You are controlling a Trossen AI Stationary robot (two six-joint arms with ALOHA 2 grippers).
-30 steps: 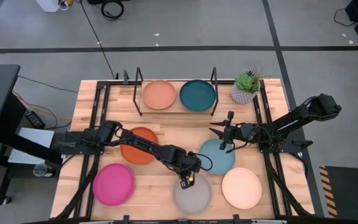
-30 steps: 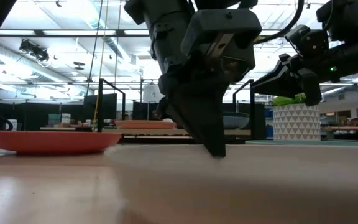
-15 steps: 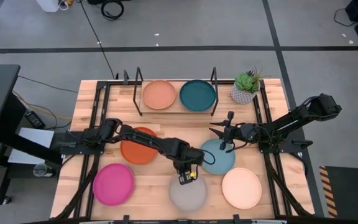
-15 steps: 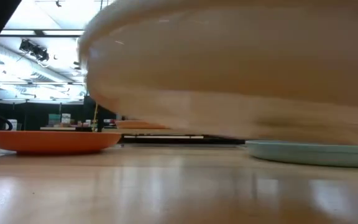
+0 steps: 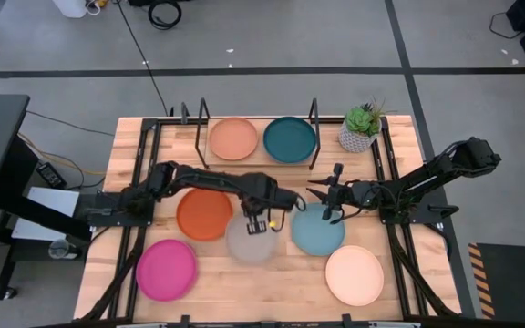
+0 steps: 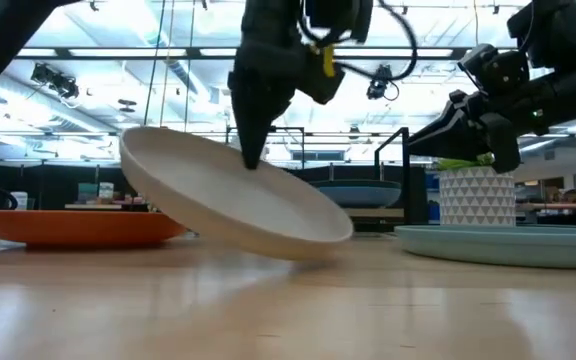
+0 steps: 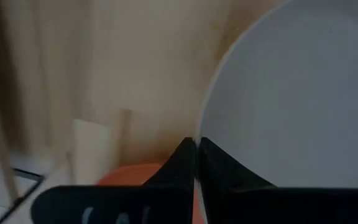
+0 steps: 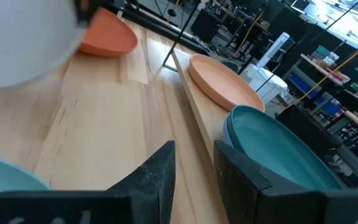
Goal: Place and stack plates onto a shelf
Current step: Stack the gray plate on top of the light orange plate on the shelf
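We see the wooden bench first, carrying everything else. Along its far edge stands the shelf, a narrow plank between two black hoop frames, with the salmon plate and the dark teal plate lying side by side on it, apart from each other. Just beside the shelf's right end sits a small potted plant.

On the open bench lie four plates: the orange plate left of centre, the magenta plate near the front left, the light blue plate right of centre, and the cream plate at the front right.

The grey plate is between the orange and light blue ones. In the low view we find it tilted, its lower edge at the bench and its other side raised. The left end effector has its fingers pinched tight on that plate's rim, as our left wrist view shows.

The right end effector hangs above the far edge of the light blue plate, its fingers partly apart with nothing between them.
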